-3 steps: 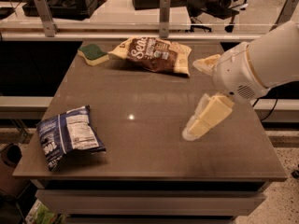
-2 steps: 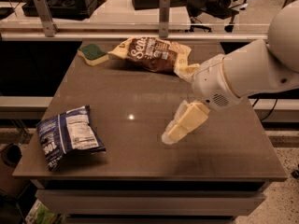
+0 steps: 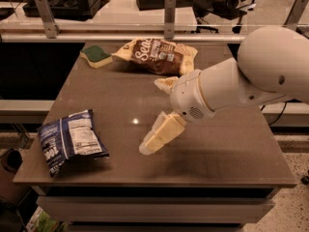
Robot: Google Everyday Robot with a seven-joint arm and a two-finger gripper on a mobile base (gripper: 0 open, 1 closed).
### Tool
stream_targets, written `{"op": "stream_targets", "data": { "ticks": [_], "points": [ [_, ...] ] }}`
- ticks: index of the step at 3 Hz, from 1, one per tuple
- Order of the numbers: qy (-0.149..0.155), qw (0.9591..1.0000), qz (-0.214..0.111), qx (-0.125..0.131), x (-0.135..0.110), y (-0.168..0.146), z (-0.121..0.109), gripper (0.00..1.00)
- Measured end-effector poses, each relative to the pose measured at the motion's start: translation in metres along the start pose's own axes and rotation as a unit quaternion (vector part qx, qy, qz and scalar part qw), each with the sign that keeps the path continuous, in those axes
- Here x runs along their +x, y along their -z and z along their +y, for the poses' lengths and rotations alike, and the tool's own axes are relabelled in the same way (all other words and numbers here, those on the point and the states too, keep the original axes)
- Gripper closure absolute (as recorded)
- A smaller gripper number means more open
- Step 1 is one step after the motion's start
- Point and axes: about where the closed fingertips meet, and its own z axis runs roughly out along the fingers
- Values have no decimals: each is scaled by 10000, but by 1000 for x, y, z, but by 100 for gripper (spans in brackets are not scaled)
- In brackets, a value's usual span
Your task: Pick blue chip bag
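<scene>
Camera view: the gripper (image 3: 152, 114) is held wide open and empty at mid-frame. The blue chip bag (image 3: 72, 140) is not yet touched at the lower left; approach, grasp and lift are left.

Tool (image 3: 153, 117) above table (image 3: 231, 153) centre, fingers (image 3: 161, 132) seemingly spread, well apart from blue chip bag (image 3: 71, 140) at front-left edge.

Chip bags: two. One blue bag (image 3: 70, 141) lies at 8 o'clock on the table (image 3: 231, 149), and one brown bag (image 3: 157, 56) at 12 o'clock. Sponge (image 3: 96, 55): one, at 11 o'clock. Table: one. Posts (image 3: 169, 16): three, behind the table. Gripper (image 3: 151, 116): one, over the table centre, its two fingers (image 3: 161, 132) set apart.
</scene>
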Motion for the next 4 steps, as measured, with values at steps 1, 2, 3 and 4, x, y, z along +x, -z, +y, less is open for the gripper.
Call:
{"op": "stream_targets", "data": {
  "ticks": [1, 2, 3, 4],
  "points": [
    [0, 10000, 0, 0, 0, 0, 0, 0],
    [51, 9999, -140, -53, -5, -18, 2, 0],
    [82, 9984, -550, -119, -11, -44, 10, 0],
    [169, 9954, -920, -228, -26, -65, 20, 0]
  ]
}}
